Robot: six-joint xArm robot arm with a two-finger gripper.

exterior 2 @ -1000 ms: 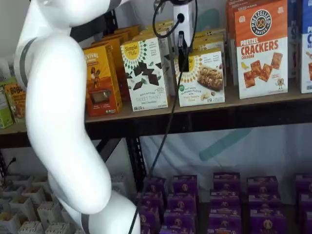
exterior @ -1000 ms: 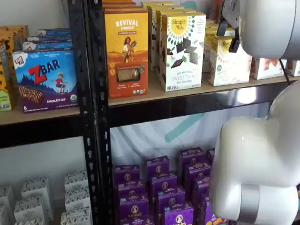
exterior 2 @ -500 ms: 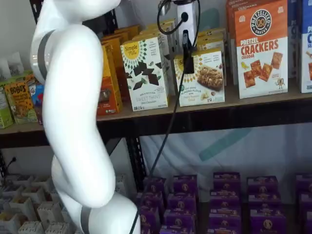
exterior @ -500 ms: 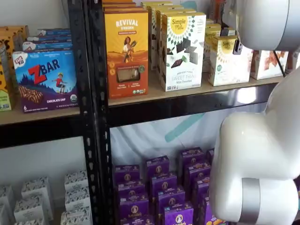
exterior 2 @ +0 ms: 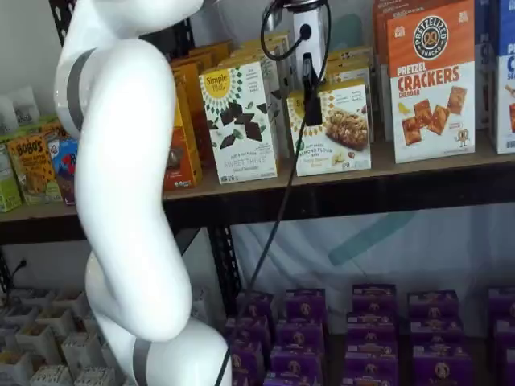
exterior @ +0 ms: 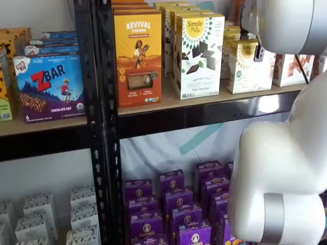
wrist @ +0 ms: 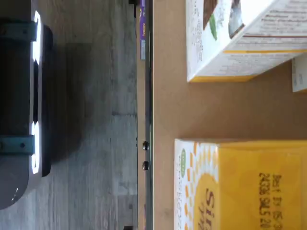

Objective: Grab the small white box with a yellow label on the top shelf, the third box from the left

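The small white box [exterior 2: 338, 129] stands on the top shelf [exterior 2: 418, 166], with a round yellow logo and a cookie picture on its front. It also shows in a shelf view [exterior: 249, 66]. My gripper [exterior 2: 311, 100] hangs from above right in front of the box's left part. Only one black finger shows, side-on, so I cannot tell whether it is open. In a shelf view a black bit of the gripper [exterior: 259, 52] overlaps the box front below the arm's white joint. The wrist view shows the box's mustard-yellow top [wrist: 254, 187] close on the tan board [wrist: 192, 110].
A taller Simple Mills box [exterior 2: 240, 121] stands left of the small box, and an orange Revival box [exterior: 138, 51] beyond it. A Pretzel Crackers box [exterior 2: 430, 80] stands to the right. A black cable [exterior 2: 273, 217] hangs from the gripper. My white arm [exterior 2: 129, 201] fills the left. Purple boxes [exterior 2: 370, 322] sit below.
The gripper has shifted slightly right across the small white box's front. The big white arm link has swung right. The boxes have not moved.
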